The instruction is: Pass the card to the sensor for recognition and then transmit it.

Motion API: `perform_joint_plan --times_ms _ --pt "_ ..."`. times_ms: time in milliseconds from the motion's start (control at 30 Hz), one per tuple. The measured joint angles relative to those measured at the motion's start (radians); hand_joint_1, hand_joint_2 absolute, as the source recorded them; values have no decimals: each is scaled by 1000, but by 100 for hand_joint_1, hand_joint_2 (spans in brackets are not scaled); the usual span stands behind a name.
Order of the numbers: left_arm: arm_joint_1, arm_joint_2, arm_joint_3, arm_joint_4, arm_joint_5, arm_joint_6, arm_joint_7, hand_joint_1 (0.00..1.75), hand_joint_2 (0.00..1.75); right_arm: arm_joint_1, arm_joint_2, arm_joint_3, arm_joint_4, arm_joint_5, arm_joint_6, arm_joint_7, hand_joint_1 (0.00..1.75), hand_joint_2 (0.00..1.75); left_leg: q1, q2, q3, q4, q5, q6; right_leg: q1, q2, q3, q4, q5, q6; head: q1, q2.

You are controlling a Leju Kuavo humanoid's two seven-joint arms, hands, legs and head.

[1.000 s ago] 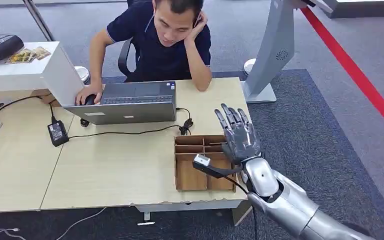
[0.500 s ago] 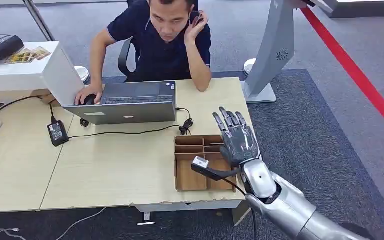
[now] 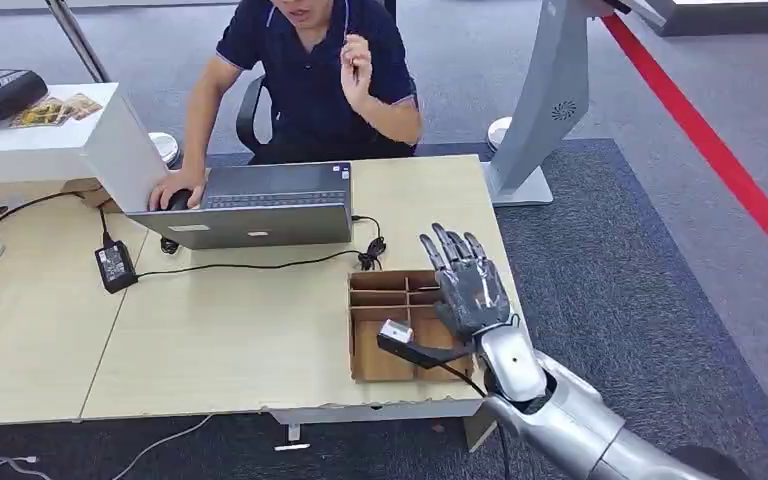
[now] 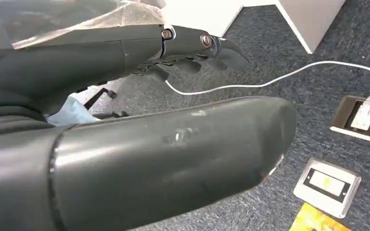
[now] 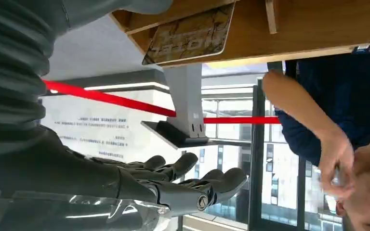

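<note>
A brown patterned card (image 5: 190, 36) stands on edge in a compartment of the wooden divided tray (image 3: 380, 355), whose floor (image 5: 318, 24) I see close up in the right wrist view. My right hand (image 3: 465, 280) hovers over the tray's right side, palm down, fingers spread and holding nothing. In the right wrist view those fingers (image 5: 183, 185) are stretched out, apart from the card. My left hand (image 4: 192, 43) hangs beside my body above the carpet with its dark fingers extended and nothing in them.
A person sits behind the table at a grey laptop (image 3: 260, 205), one hand raised. A cable and power brick (image 3: 115, 265) lie on the table. A grey pedestal stand (image 3: 550, 100) rises at the back right on the carpet. Floor sockets (image 4: 327, 185) lie near my left side.
My right hand has sunk a little and drifted left toward the tray, still spread. The person has taken a hand from the head and sat up.
</note>
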Motion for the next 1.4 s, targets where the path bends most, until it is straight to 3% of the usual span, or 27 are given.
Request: perform_joint_plan --times_ms 1000,1400 --pt "0 0 0 0 2 0 0 0 0 1 10 0 19 -5 -2 -1 2 175 0 0 0 0 0 0 0 0 0 0 0 0 0 0" --pt "0 0 0 0 2 0 0 0 0 1 10 0 23 -6 -2 -1 12 175 0 0 0 0 0 0 0 0 0 0 0 0 0 0"
